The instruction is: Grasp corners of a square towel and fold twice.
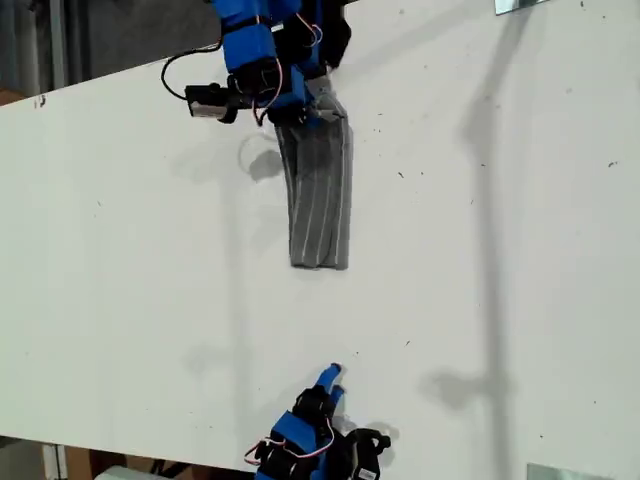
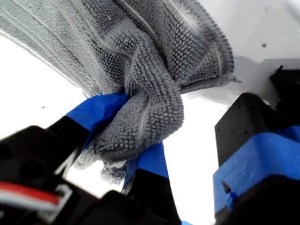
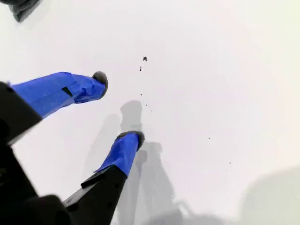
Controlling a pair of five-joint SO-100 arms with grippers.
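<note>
white tabletop [image 1: 480, 300] | towel [image 1: 320, 195] bunched long, trailing from my first gripper [image 2: 124, 136], fingers pinching one end to drag it | my second gripper [image 3: 119, 108] well beyond the towel's free end, fingers wide, empty, likely waiting for a corner

Folded towel [image 1: 320, 195] hangs from my first gripper [image 1: 318, 108] onto the white table [image 1: 520, 260]

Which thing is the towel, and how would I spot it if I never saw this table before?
Look at the big white table, then up to the blue arm at the top of the exterior view. Hanging from my first gripper is the towel, a long bunched strip trailing down onto the table. It is the only soft grey thing, with thin white stripes.
</note>
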